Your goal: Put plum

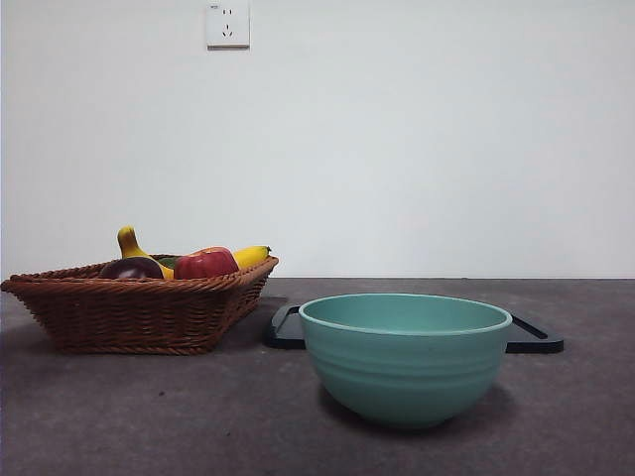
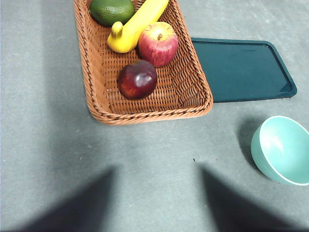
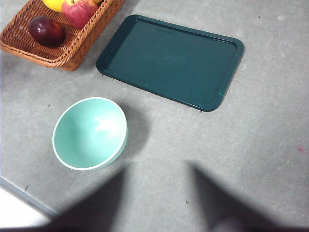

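Glossy round plum (image 2: 137,79) in woven wicker basket (image 2: 96,92)

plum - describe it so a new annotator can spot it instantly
Find the brown wicker basket beside the dark green tray. The plum lies in it next to the red apple. It is the only nearly black, glossy purple-maroon fruit there.

The plum (image 2: 137,79) is showing a very dark purple-maroon skin, nearly black, with a glossy highlight. The apple (image 2: 158,43) is presenting red with yellowish streaks. The banana (image 2: 136,24) is reading plain yellow, and the round fruit beside it (image 2: 112,10) is showing dull green. The basket (image 2: 96,92) is displaying a reddish-brown woven pattern (ribbed rows throughout). The bowl (image 1: 405,359) is appearing pale turquoise, the tray (image 3: 169,60) dark teal, the table (image 2: 53,159) mottled grey.
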### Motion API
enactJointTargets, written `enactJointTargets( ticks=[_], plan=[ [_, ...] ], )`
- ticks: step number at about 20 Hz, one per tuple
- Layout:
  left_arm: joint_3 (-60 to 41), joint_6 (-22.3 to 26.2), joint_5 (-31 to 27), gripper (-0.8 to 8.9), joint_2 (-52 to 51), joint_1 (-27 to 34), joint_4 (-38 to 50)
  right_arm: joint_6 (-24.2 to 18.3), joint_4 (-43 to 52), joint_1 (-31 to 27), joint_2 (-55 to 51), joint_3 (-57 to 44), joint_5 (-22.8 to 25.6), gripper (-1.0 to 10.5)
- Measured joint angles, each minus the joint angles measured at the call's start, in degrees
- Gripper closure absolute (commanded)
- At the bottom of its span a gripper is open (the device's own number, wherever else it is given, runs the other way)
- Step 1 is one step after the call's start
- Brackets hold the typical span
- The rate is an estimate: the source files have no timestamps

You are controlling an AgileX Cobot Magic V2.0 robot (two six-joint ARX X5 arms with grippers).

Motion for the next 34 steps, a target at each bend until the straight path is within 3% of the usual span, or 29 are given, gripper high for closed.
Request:
enactJointTargets(
  ticks=[13,18,25,34],
  plan=[
    [2.21,-1.53,0.0,3.46,3.82,-1.42,2.67,0.09,0.52,0.02,-0.02,0.0,0.04,5.2],
    [8.61,-2.29,-1.07,3.49,14.64,-5.51,6.23,0.11,0.59,0.02,-0.02,0.0,0.04,5.2],
    [19.37,-2.82,-8.94,3.49,34.82,-13.81,10.14,0.57,0.77,0.02,0.0,0.0,0.0,5.2],
    [21.51,-2.8,-13.84,3.49,53.48,-17.27,14.84,0.57,0.77,0.02,-0.02,0.0,0.0,5.2]
  ],
)
